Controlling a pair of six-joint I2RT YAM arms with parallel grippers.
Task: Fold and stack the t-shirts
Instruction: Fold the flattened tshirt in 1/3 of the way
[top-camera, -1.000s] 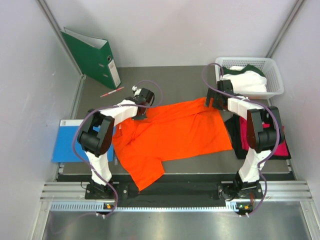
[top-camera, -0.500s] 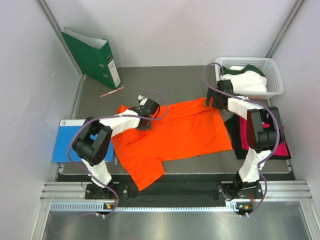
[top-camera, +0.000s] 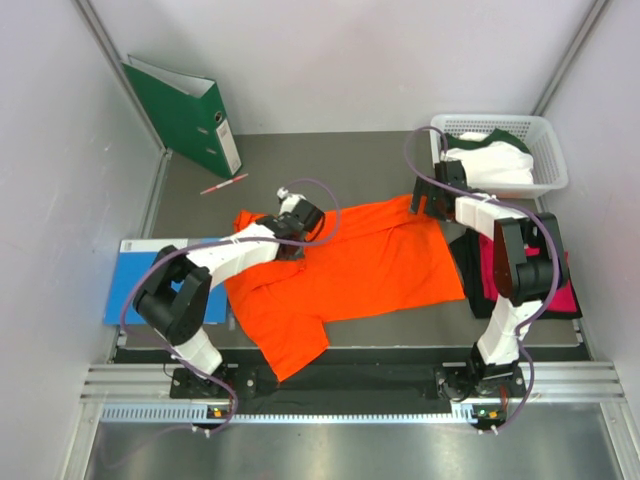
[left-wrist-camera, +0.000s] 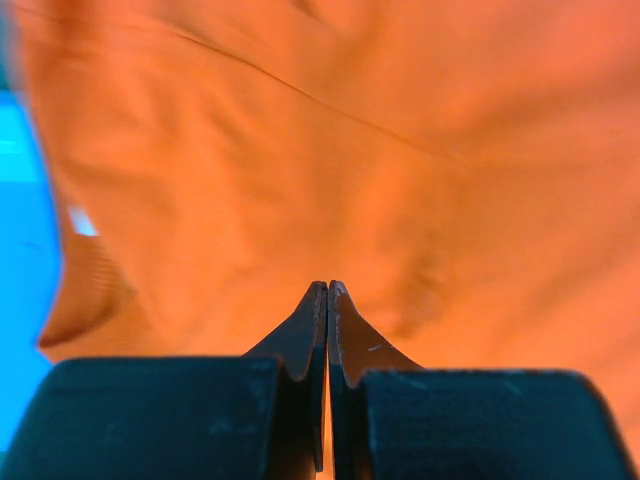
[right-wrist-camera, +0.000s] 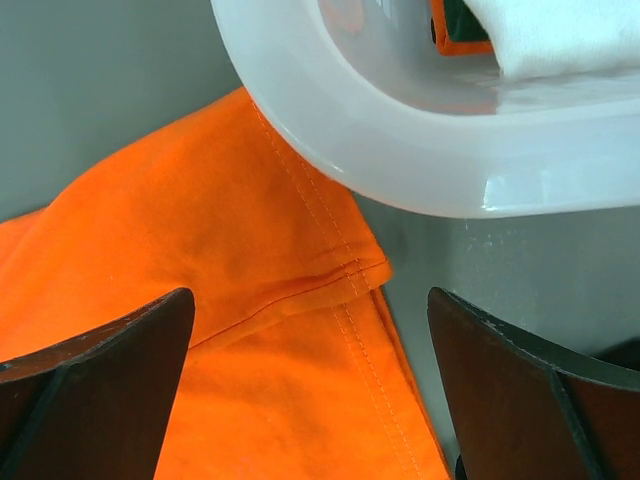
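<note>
Two hands are seemingly adjusting the first fold of the bright orange short-sleeved cloth t-shirt (top-camera: 360, 265) lying partly folded on the grey bench (top-camera: 370, 160): the left hand (left-wrist-camera: 328, 288) is hovering fully closed, apparently empty, while the right hand (right-wrist-camera: 308, 296) is gaping empty over a far corner, probably needing to grip it next.

Recorded: plain bright orange t-shirt (top-camera: 350, 265), centre; green ring binder (top-camera: 185, 115), far left; blue folder (top-camera: 125, 285), near left; white basket (top-camera: 553, 160), far right; grey tabletop (top-camera: 350, 170).
</note>
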